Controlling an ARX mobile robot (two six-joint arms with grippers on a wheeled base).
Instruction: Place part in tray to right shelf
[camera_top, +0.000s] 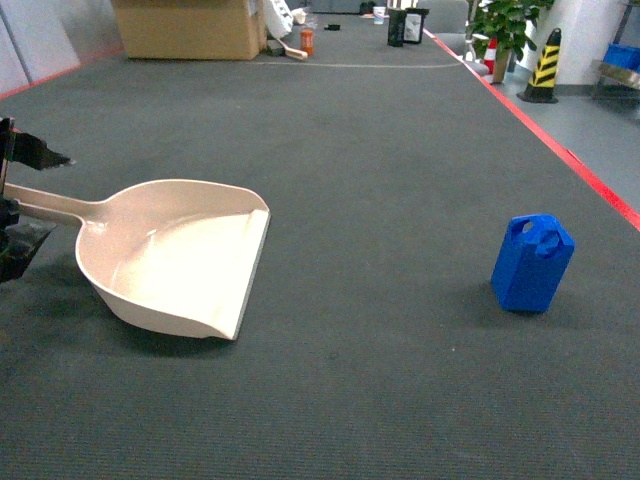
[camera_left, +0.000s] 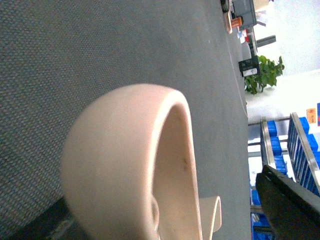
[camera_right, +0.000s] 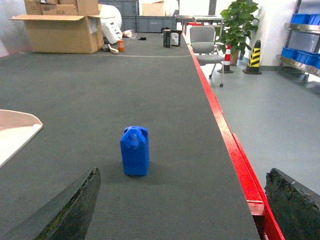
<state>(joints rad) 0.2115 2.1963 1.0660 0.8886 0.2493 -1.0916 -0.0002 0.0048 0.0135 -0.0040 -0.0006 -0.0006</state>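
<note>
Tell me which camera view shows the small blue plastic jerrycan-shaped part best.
The right wrist view: the small blue plastic jerrycan-shaped part stands centred, upright, unobstructed. The head view shows it farther off, at the right. The left wrist view misses it.

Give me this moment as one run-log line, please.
left end effector: at tray handle | right end effector: open, facing part | part: upright, outside tray

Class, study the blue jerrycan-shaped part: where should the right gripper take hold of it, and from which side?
Grip the part across its flat side walls, below the faceted top. It stands upright, clear of the tray, squarely ahead of the open right gripper, so a level approach from the robot's side probably suits.
</note>
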